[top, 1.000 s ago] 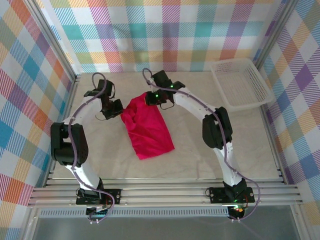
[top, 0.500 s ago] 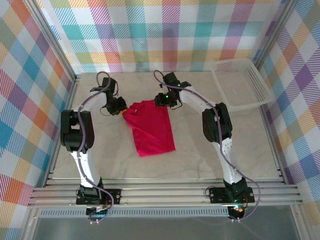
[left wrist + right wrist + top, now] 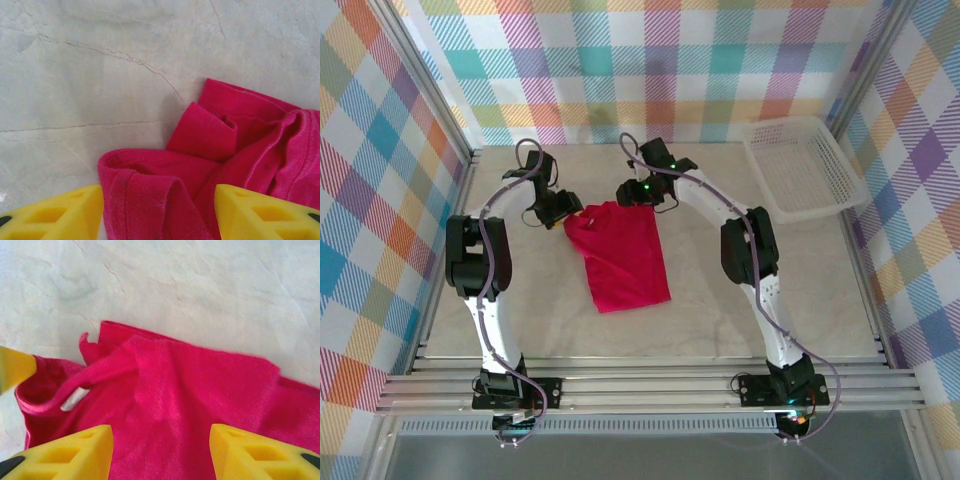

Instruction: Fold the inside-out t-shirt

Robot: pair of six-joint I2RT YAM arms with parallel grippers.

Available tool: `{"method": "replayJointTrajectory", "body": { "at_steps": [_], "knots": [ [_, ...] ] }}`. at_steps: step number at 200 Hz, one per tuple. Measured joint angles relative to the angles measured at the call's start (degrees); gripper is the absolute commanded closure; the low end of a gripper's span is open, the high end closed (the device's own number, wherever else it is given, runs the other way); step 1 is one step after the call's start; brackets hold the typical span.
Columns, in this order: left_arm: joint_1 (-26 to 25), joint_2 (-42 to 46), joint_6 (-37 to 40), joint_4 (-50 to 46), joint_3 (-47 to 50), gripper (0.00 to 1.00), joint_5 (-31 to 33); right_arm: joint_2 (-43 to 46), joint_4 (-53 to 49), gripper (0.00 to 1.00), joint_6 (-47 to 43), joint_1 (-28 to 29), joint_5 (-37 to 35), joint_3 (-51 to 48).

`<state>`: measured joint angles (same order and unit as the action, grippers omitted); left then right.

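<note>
The inside-out t-shirt (image 3: 623,258) lies on the table as a long crimson strip, its top edge at the back. My left gripper (image 3: 566,212) hovers at the top left corner, open; in its wrist view a rolled hem of the t-shirt (image 3: 150,190) lies loose between the yellow fingers (image 3: 55,215). My right gripper (image 3: 628,195) is open over the top right edge. Its wrist view has flat t-shirt fabric (image 3: 200,385) under the spread gripper (image 3: 160,455), the white tag (image 3: 75,399) at left, and a yellow left fingertip (image 3: 15,367).
A white mesh basket (image 3: 800,165) stands at the back right corner. The marble table (image 3: 770,290) runs bare to the right of and in front of the shirt. Checked walls close in the back and both sides.
Both grippers have opened and let go of the shirt's top edge. The shirt, bunched and lifted a second ago, now lies flatter.
</note>
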<state>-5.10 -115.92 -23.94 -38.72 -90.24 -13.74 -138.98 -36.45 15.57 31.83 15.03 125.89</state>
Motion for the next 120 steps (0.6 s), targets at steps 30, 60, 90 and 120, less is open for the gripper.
{"method": "replayJointTrajectory", "body": {
  "at_steps": [30,60,90,120],
  "knots": [
    [0.0,-1.2,0.0,0.1,0.0,0.52,-0.4,-2.9,-1.7,0.44,-1.7,0.3,-0.2,1.7],
    [0.0,-2.1,-0.2,0.1,0.1,0.57,-0.4,-3.0,-2.7,0.43,-3.1,1.2,-0.5,-0.3],
    [0.0,-2.2,-0.4,0.5,0.1,0.65,-0.8,-3.5,-3.1,0.53,-4.3,1.7,-1.5,-0.1],
    [0.0,-2.9,-0.4,1.2,0.1,0.79,-0.8,-4.3,-3.9,1.0,-5.3,2.0,-3.6,0.1]
  ]
}}
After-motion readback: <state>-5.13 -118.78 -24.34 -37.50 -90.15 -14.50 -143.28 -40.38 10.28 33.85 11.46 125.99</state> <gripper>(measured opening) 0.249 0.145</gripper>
